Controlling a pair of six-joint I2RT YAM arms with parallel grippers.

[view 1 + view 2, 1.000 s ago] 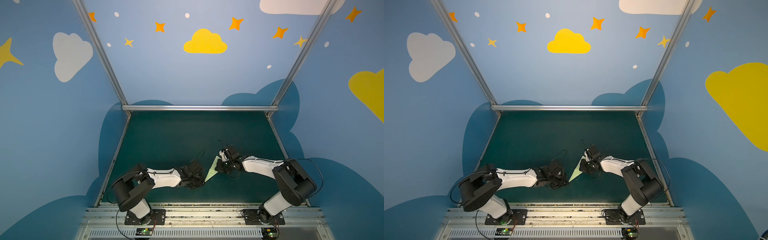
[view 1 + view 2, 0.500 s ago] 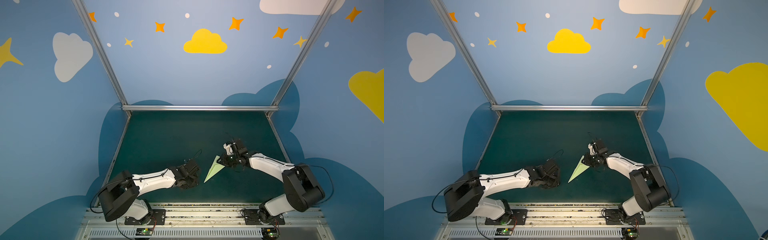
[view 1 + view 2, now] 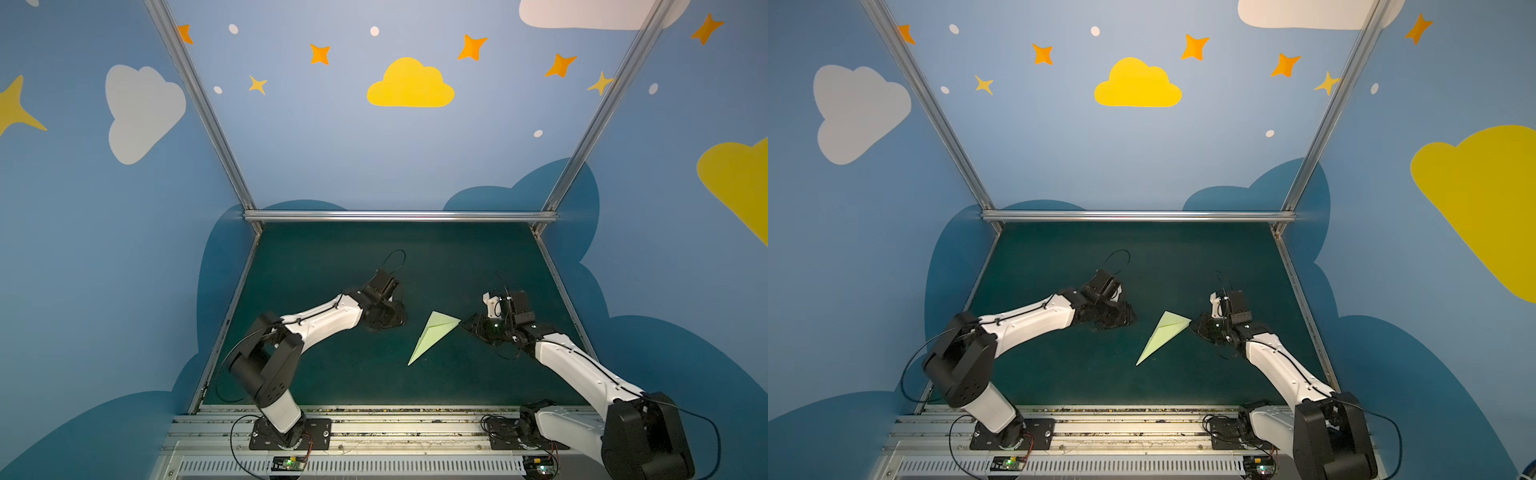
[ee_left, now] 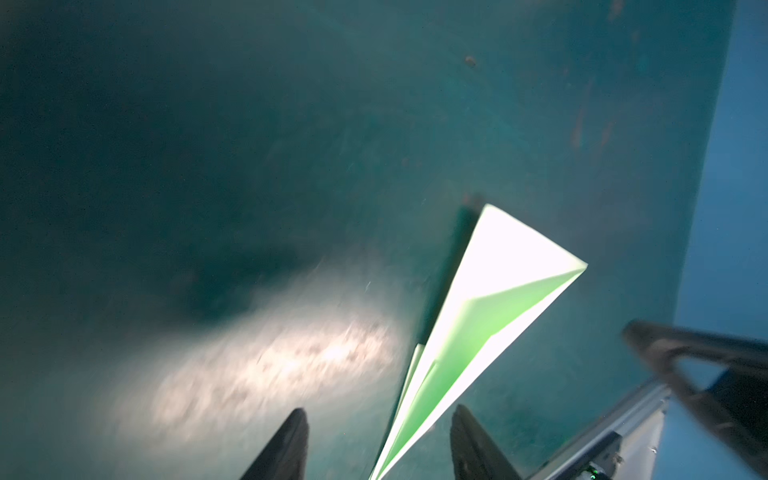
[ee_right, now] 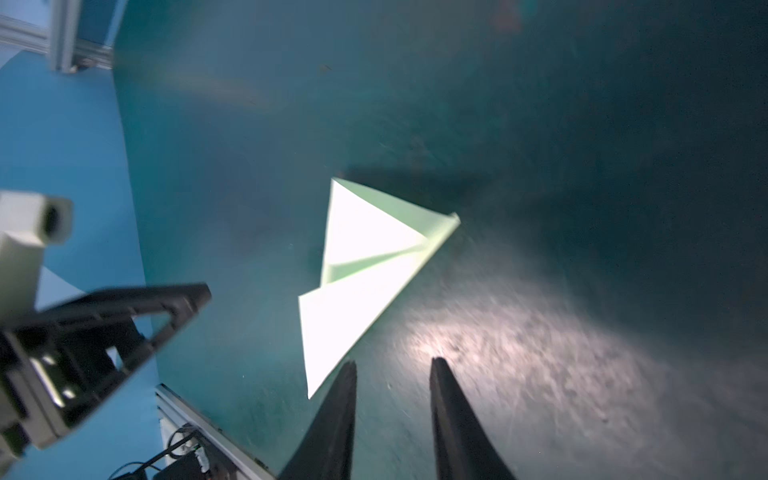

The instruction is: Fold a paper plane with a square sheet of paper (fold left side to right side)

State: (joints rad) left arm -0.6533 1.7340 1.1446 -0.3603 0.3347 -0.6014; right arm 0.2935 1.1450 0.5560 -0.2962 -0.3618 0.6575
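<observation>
Flanking the pale-green paper plane (image 3: 434, 338), a narrow folded dart, we are leaving it for now to lie free on the dark green desk (image 3: 332, 374), roughly midway between our two sets of fingers. By our judgement the folding is not finished and the left side is still to be folded over to the right. Our left fingers (image 4: 291, 449) are standing apart with nothing clamped, off to one side of the plane in both top views. Our right fingers (image 5: 336, 424) are standing narrowly apart, also empty, hovering just beside the plane's wide tail corner without visibly touching it. The plane is pointing its sharp nose toward the near edge of the desk and its tail toward the right fingers. Lengthwise creases are showing, and one wing flap is lifting slightly, casting a shadow.
</observation>
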